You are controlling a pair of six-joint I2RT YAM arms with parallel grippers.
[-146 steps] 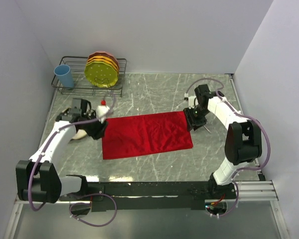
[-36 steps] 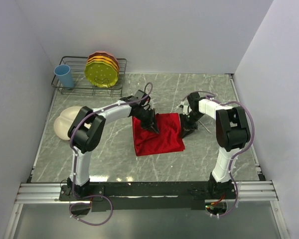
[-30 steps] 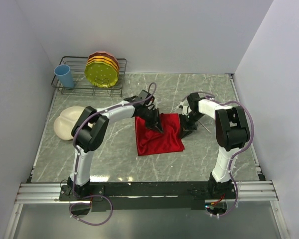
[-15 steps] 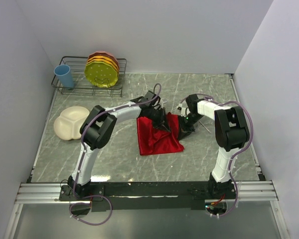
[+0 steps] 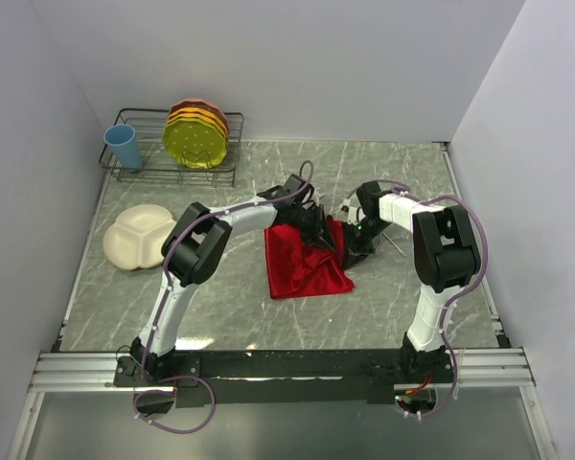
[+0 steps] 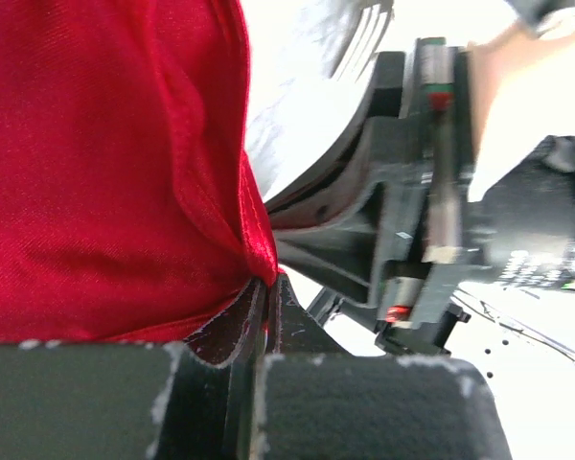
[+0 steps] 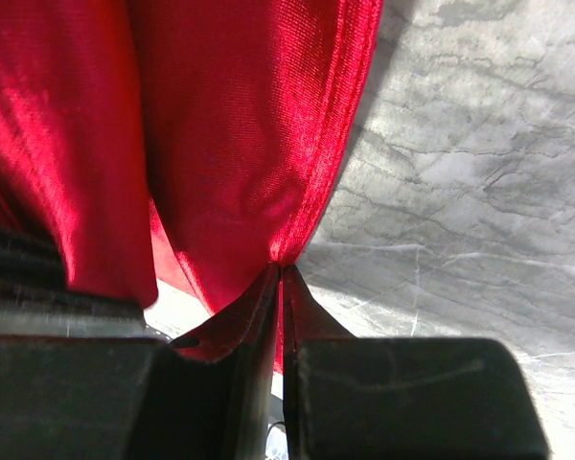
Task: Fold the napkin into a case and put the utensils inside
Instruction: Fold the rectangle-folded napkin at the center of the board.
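Wrist views only: left claw (image 6: pixel 264 305) pinched tight on the napkin (image 6: pixel 105 172) edge; right claw (image 7: pixel 280 287) clamped on a hanging fold. Overhead: napkin bunched mid-tabletop (image 5: pixel 220 307), well apart from every edge, claws close together at its far right side. Left: cream plate (image 5: pixel 139 238). Far corner: dish rack (image 5: pixel 172 165).

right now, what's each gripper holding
Left gripper: closed, pinching the napkin.
Right gripper: closed, pinching the napkin too.
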